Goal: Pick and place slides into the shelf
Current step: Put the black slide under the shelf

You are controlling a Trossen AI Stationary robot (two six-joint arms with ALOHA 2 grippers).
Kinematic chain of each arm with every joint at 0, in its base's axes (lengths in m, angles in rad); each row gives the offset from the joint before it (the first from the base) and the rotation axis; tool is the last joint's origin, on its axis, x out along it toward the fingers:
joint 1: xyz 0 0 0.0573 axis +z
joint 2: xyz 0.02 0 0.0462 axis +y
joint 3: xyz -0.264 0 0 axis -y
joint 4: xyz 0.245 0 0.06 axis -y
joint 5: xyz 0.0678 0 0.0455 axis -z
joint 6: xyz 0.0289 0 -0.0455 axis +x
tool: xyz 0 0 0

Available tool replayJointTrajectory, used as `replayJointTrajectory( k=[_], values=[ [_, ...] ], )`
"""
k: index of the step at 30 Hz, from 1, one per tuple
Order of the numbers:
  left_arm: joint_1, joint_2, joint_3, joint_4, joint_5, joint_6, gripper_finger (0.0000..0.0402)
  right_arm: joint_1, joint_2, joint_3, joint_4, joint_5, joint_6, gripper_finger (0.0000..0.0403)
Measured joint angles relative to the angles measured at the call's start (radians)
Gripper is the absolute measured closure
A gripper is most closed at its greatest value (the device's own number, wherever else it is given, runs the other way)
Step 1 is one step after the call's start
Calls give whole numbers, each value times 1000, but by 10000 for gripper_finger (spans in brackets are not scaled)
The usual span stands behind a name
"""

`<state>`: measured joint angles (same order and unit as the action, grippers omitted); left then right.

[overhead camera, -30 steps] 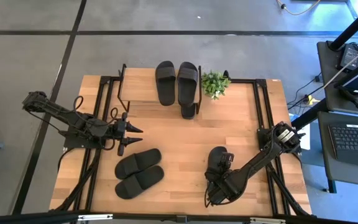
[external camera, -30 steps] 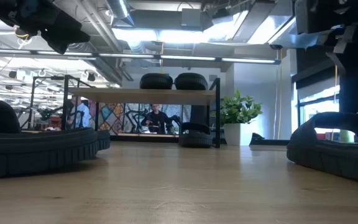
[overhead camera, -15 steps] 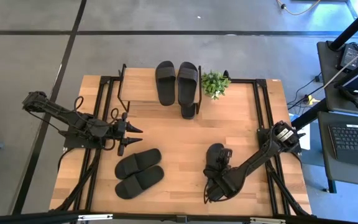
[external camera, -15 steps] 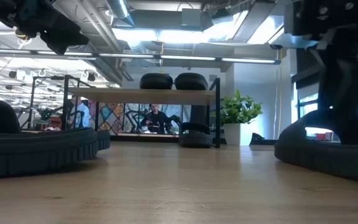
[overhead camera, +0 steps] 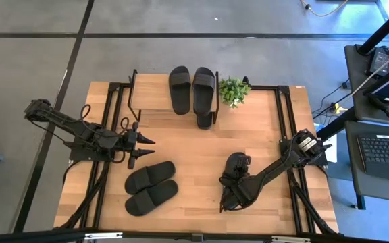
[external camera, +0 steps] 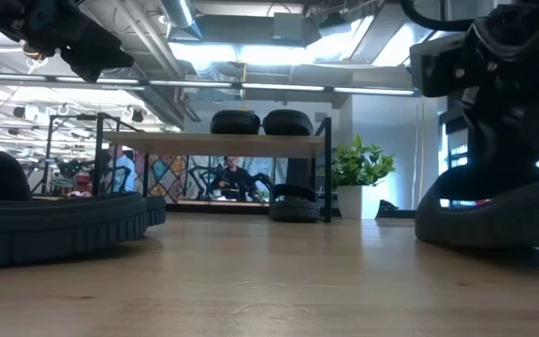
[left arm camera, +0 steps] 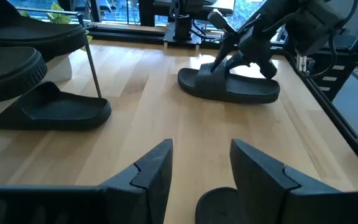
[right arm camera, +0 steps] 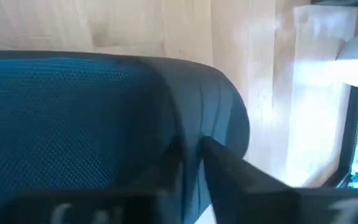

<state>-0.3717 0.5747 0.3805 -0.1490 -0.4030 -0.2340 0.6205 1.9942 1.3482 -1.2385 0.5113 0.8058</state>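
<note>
Two black slides [overhead camera: 179, 89] [overhead camera: 204, 84] lie on the shelf's wood top [overhead camera: 150, 93]. A third slide [overhead camera: 204, 120] lies under the shelf's near edge. Two more slides [overhead camera: 150, 179] [overhead camera: 152, 197] lie side by side on the table at the near left. My right gripper [overhead camera: 237, 178] is shut on another slide [overhead camera: 236, 163] at the near right, seen also in the left wrist view [left arm camera: 229, 87]. My left gripper [overhead camera: 144, 146] hangs open at the table's left, holding nothing. My right gripper pinches the edge of the slide's strap band [right arm camera: 188, 124] between its two fingers [right arm camera: 229, 168]. It comes slanting down from the table's near right side. The slide's near end is tipped up off the table.
A small potted plant [overhead camera: 234, 90] stands just right of the shelf. Black metal rails [overhead camera: 282, 115] run along the table's left and right sides. Bare wood lies in the table's middle, between the shelf and the slides.
My right gripper has gone a little toward the table's far edge and has rolled somewhat. The slide under it has shifted slightly toward the far edge with it, its near end tipping up.
</note>
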Motion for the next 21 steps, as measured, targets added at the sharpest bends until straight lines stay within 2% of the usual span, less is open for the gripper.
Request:
replayJointTrajectory(
  k=[3, 9, 14, 21],
  values=[
    [0, 0, 0, 0, 0, 0, 248, -1, 0, 15, -5, -1, -2, 387],
    [0, 0, 0, 23, 0, 0, 248, -29, 0, 107, -86, -15, 11, 389],
    [0, 0, 0, 117, 0, 0, 248, -82, -48, 182, -137, 19, -112, 391],
    [0, 0, 0, 197, 2, -1, 248, -199, -211, 202, -127, 90, -341, 391]
  ],
)
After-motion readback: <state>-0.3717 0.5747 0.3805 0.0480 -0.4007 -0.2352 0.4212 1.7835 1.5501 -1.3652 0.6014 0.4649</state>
